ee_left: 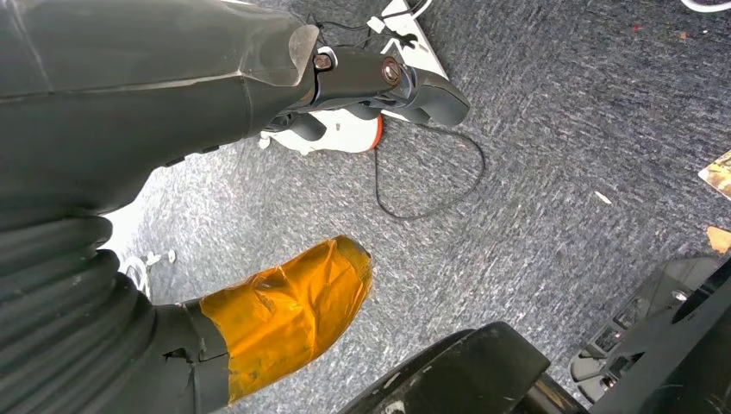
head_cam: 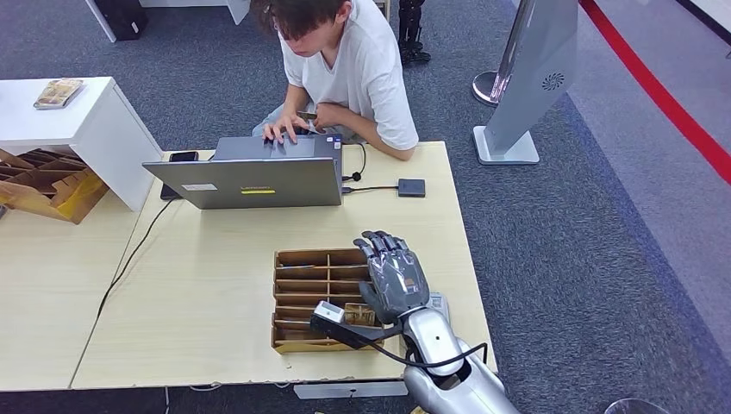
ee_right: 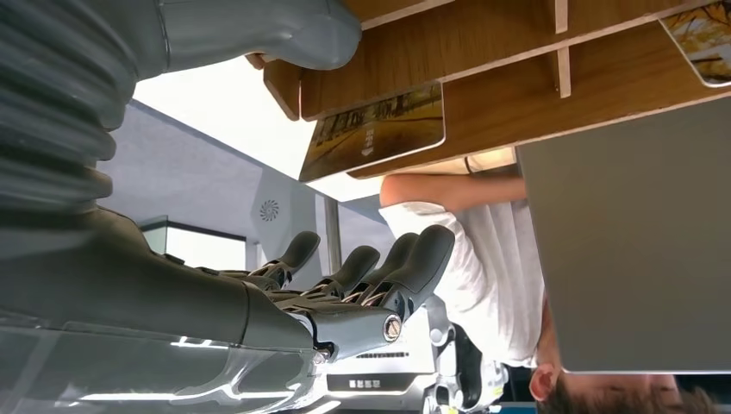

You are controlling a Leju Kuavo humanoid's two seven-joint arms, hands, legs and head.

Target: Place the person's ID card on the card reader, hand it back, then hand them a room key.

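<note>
My right hand hovers over the right side of a wooden compartment tray near the table's front edge, fingers straight and apart, holding nothing. The right wrist view shows the same hand beside the tray, with a room key card lying in a slot close to the thumb. A small black card reader sits on the table to the right of the laptop. The person sits behind the laptop and holds a small card-like thing. My left hand hangs over the carpet, holding nothing.
A cable runs from the laptop to the card reader. A phone lies left of the laptop. A white cabinet and a cardboard box stand at the left. A grey kiosk stand is on the carpet beyond the table's right edge.
</note>
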